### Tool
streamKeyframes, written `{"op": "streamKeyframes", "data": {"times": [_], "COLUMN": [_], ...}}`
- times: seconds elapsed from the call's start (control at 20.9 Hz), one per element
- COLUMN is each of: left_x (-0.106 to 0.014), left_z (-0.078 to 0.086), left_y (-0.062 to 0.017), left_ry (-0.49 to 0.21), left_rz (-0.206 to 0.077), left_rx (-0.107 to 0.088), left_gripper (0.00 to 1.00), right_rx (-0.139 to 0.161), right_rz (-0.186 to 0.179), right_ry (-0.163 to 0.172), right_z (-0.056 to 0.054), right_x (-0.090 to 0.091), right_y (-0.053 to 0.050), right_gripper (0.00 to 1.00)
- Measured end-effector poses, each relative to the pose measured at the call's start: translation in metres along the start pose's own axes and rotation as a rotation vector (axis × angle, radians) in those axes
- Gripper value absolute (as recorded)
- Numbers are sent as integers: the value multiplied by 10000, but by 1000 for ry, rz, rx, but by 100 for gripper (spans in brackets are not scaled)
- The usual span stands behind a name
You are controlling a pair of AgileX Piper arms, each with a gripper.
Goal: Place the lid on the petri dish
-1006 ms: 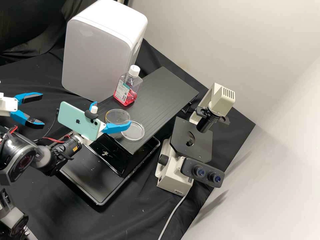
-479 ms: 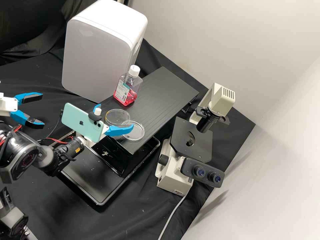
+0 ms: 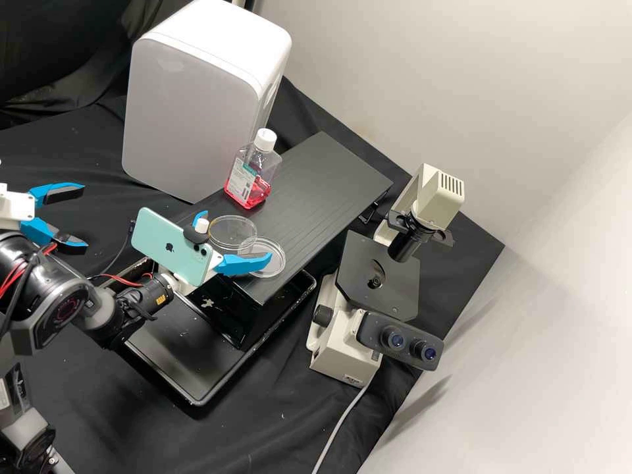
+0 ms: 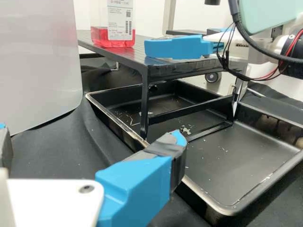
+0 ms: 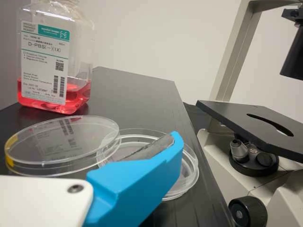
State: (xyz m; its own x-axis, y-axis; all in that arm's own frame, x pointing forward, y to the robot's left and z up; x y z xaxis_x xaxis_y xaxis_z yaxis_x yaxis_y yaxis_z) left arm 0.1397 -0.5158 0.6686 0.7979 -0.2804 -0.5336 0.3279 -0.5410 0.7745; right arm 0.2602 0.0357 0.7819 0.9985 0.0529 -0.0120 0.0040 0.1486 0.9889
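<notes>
High view: right pincer (image 3: 235,237) at the near corner of a black stand (image 3: 329,178), fingers closing, nothing held. A mint-green phone (image 3: 172,245) rides on its wrist. The lid (image 3: 230,229) lies flat on the stand, between the two blue fingers as seen from here. The petri dish (image 3: 268,247) is just beside it, on the microscope (image 3: 388,289) side, with one finger crossing in front of it. A bottle (image 3: 252,174) of red liquid stands farther back on the stand, near a white box (image 3: 197,92). The left pincer (image 3: 83,218) is well apart, over the black-draped surface (image 3: 99,131), wide and empty.

Left wrist view: the stand's legs sit inside a black tray (image 4: 246,189). The right pincer's finger shows level with the stand top.

Right wrist view: the lid carries a yellow mark on its rim, and its edge overlaps the dish's rim. The arm's own finger is in front of the dish; contact cannot be told.
</notes>
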Motion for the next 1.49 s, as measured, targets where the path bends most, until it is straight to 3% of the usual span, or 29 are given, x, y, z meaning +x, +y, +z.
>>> {"op": "streamKeyframes", "data": {"times": [0.81,1.49], "left_x": [4,4], "left_z": [-4,-4], "left_y": [-13,-13], "left_ry": [3,3], "left_rz": [-6,-6], "left_rx": [3,3], "left_gripper": [100,100], "right_rx": [6,38], "right_rz": [12,26], "right_ry": [-7,-16], "right_z": [25,63], "right_x": [14,17], "right_y": [31,66], "right_gripper": [0,0]}}
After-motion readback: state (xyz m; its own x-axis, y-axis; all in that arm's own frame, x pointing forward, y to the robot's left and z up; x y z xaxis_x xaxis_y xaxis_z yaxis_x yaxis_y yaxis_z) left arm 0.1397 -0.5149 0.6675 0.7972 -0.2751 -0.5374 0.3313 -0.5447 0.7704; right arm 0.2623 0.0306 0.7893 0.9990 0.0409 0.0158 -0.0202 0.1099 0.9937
